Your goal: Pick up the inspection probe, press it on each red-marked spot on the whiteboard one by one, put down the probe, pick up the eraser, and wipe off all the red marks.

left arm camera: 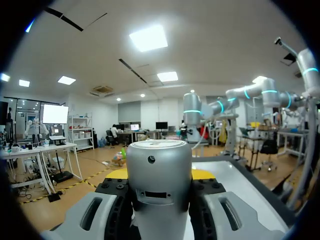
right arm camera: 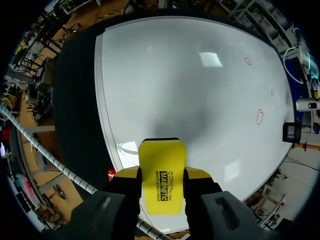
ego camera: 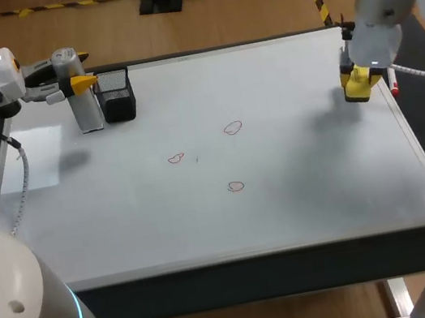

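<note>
At the whiteboard's (ego camera: 301, 193) far left corner, the left gripper (ego camera: 77, 83) pinches the upright silver inspection probe (ego camera: 87, 108), just beside a black mesh holder (ego camera: 115, 94). Three red marks (ego camera: 235, 186) sit mid-board. At the right edge, the right gripper (ego camera: 358, 81) is clamped on the yellow eraser (right arm camera: 161, 169).

black lettering, on yellow eraser (right arm camera: 161, 165)
</note>
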### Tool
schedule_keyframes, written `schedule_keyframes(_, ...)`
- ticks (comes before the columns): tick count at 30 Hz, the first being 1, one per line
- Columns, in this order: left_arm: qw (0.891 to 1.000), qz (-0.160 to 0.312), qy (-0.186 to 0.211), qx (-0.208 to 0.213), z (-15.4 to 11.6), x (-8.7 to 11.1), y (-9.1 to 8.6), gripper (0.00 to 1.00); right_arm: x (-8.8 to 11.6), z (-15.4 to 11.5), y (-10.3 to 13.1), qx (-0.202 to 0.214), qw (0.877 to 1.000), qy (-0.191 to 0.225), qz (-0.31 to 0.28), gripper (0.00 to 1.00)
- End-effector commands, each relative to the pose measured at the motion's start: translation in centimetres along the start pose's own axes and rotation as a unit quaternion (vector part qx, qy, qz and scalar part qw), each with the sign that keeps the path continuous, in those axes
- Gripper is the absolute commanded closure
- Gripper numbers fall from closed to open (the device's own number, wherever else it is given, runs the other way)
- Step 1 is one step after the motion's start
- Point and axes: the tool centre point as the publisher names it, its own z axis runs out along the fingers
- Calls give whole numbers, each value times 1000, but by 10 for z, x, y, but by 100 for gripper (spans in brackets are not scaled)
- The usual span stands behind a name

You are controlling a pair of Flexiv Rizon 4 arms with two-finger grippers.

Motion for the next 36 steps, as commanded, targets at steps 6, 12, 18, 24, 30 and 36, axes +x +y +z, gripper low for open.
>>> schedule_keyframes(6, 1000, 0, 0, 0, 0, 1, -1, 100, 0, 0, 0, 1, 1000, 2, -1, 100)
schedule_keyframes(12, 1000, 0, 0, 0, 0, 1, -1, 100, 0, 0, 0, 1, 1000, 2, -1, 100)
schedule_keyframes(18, 1000, 0, 18, 3, 16, 17, 0, 100, 0, 0, 0, 1, 1000, 2, -1, 100)
schedule_keyframes(24, 999, 3, 30, 14, 30, 39, -3, 100, 0, 0, 0, 1, 1000, 2, -1, 100)
schedule_keyframes(30, 999, -2, 43, 26, 47, 61, 0, 100, 0, 0, 0, 1, 1000, 2, -1, 100)
schedule_keyframes(36, 997, -11, 65, 27, 67, 82, 10, 100, 0, 0, 0, 1, 1000, 2, -1, 100)
